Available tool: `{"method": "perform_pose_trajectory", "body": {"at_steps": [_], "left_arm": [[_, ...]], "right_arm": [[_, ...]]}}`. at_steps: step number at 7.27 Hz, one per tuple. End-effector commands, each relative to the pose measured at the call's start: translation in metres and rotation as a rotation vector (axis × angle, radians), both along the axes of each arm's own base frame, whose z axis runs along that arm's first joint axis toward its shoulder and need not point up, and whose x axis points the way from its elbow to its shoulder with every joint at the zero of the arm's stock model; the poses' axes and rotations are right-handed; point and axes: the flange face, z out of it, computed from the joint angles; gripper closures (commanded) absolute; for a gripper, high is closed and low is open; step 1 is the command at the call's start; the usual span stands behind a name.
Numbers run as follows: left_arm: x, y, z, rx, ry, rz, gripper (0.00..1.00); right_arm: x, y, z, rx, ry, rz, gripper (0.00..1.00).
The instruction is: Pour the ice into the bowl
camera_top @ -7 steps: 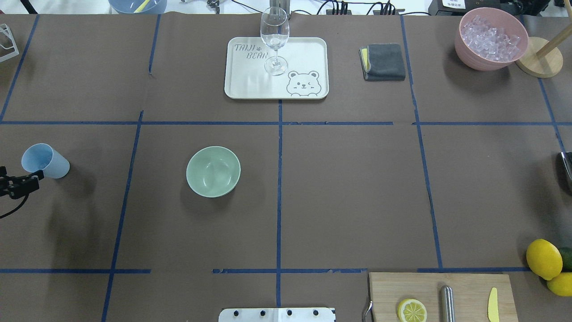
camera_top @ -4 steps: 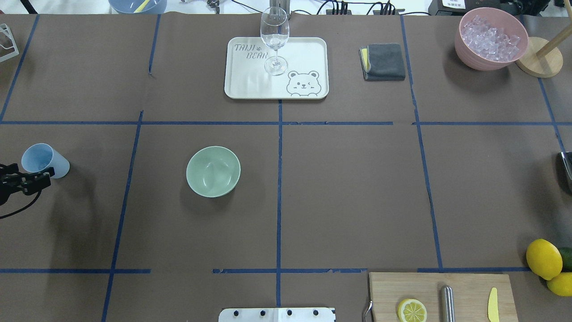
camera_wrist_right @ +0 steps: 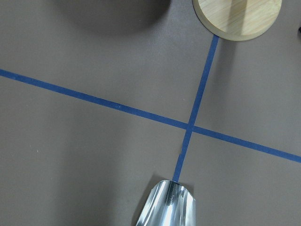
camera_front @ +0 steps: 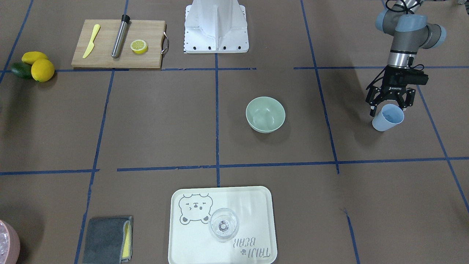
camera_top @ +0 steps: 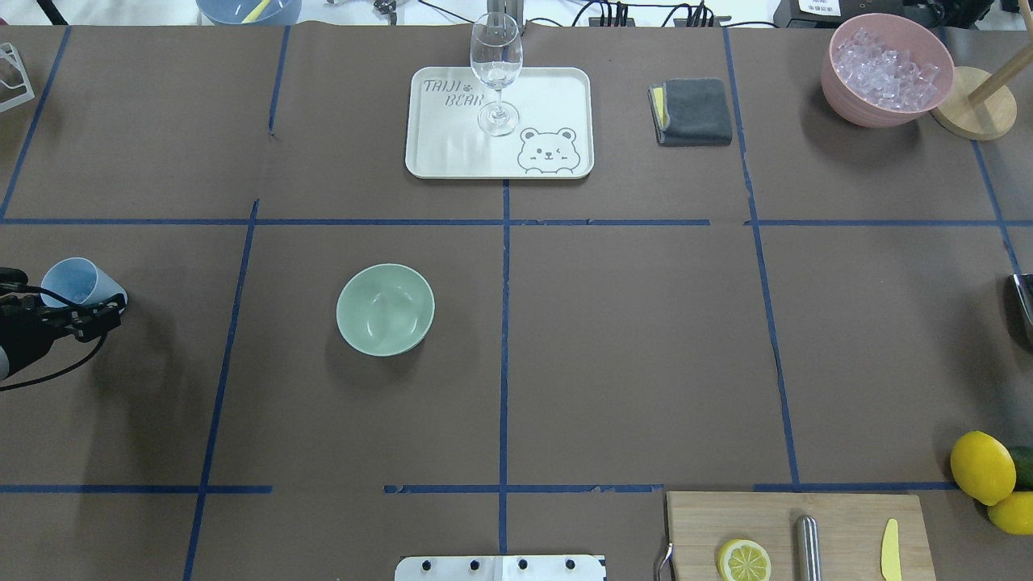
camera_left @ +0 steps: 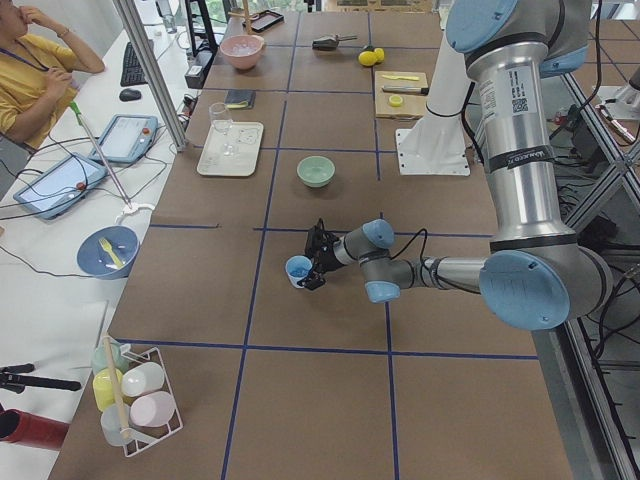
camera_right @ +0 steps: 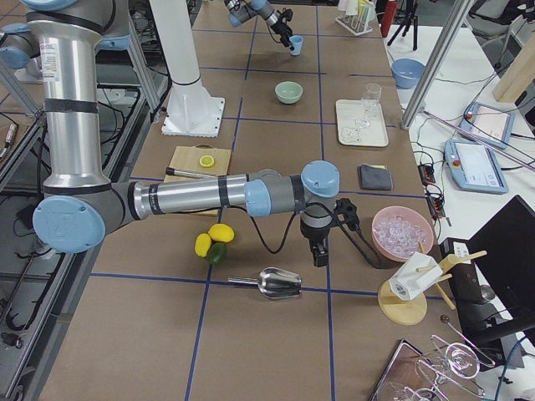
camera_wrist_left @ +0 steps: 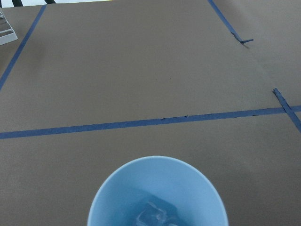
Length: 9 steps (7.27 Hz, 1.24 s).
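A light blue cup [camera_front: 387, 118] stands near the table's end on my left, with a few clear cubes of ice [camera_wrist_left: 153, 214] in its bottom. My left gripper [camera_front: 390, 106] hangs open just on the robot's side of the cup, its fingers [camera_front: 372, 108] spread about the rim's width without touching it. In the overhead view the left gripper [camera_top: 95, 315] overlaps the cup [camera_top: 79, 284]. The sage-green bowl [camera_top: 385, 309] sits empty, well apart from the cup. My right gripper [camera_right: 320, 253] shows only in the exterior right view; it hangs open.
A pink bowl [camera_top: 886, 68] heaped with ice stands at the far right, by a wooden stand [camera_top: 972, 103]. A metal scoop [camera_right: 280, 284] lies below the right gripper. A tray [camera_top: 549, 97] with a wine glass [camera_top: 495, 68], a grey cloth [camera_top: 692, 111], a cutting board [camera_top: 847, 524] and lemons [camera_top: 982, 468].
My left gripper has moved in from the table's left edge toward the blue cup and now overlaps its near side. Cup and bowl have not moved.
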Motion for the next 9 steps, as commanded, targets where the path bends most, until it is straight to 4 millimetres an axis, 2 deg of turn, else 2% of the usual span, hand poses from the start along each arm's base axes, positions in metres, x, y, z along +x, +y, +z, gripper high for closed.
{"method": "perform_pose_trajectory", "body": {"at_steps": [1,6,9], "left_arm": [[0.007,-0.005,0.012,-0.007,-0.017,0.000,0.02],[0.004,-0.005,0.014,-0.002,-0.011,-0.015,0.06],[-0.003,-0.017,0.009,0.063,-0.043,-0.150,0.05]], "right_arm": [[0.000,0.001,0.001,-0.003,0.000,0.001,0.00],[0.000,0.000,0.000,-0.002,0.000,0.002,0.00],[0.000,-0.001,-0.001,0.000,0.000,0.001,0.00]]}}
